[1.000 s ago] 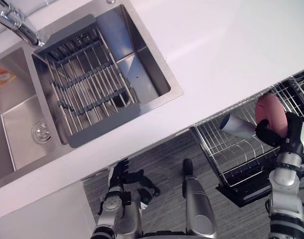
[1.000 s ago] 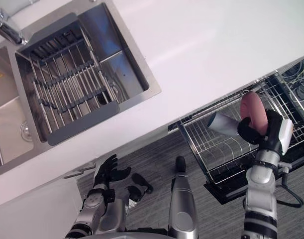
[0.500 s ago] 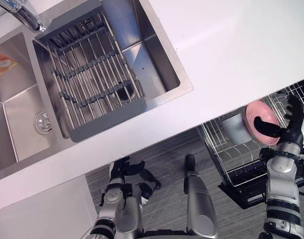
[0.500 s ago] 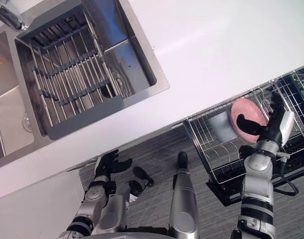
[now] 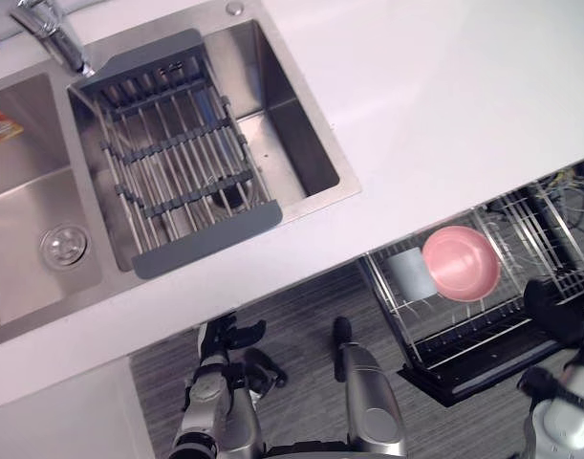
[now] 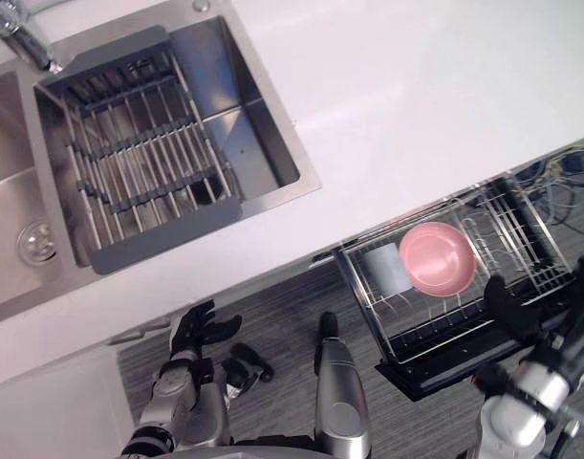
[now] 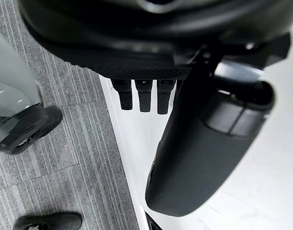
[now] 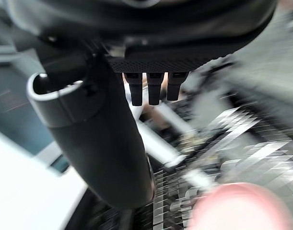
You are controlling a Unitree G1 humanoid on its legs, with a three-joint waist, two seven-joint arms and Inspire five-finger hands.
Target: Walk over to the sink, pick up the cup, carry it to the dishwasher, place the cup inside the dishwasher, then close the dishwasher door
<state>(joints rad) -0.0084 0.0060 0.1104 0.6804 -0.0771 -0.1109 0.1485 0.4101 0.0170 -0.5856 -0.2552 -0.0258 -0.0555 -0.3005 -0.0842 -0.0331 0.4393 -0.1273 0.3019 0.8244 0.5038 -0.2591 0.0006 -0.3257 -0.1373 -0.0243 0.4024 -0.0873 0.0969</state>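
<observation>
Cup racked; closing up looks to be what is left.
The pink cup (image 5: 461, 262) lies in the dishwasher rack (image 5: 444, 320); the right hand (image 6: 526, 320), just beside the rack, is spread and empty.

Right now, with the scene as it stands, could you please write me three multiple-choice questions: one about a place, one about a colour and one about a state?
1. Where does the cup lie?
A. in the sink
B. in the dishwasher rack
C. on the white counter

2. What colour is the cup?
A. pink
B. green
C. yellow

3. In what state is the right robot hand?
A. shut on the cup
B. open, holding nothing
C. pressing flat on the white counter

Answers:
1 B: the cup rests on the wires of the pulled-out rack, below the edge of the white counter.
2 A: its round body shows pink.
3 B: its fingers are straight and stand apart from the cup.
</observation>
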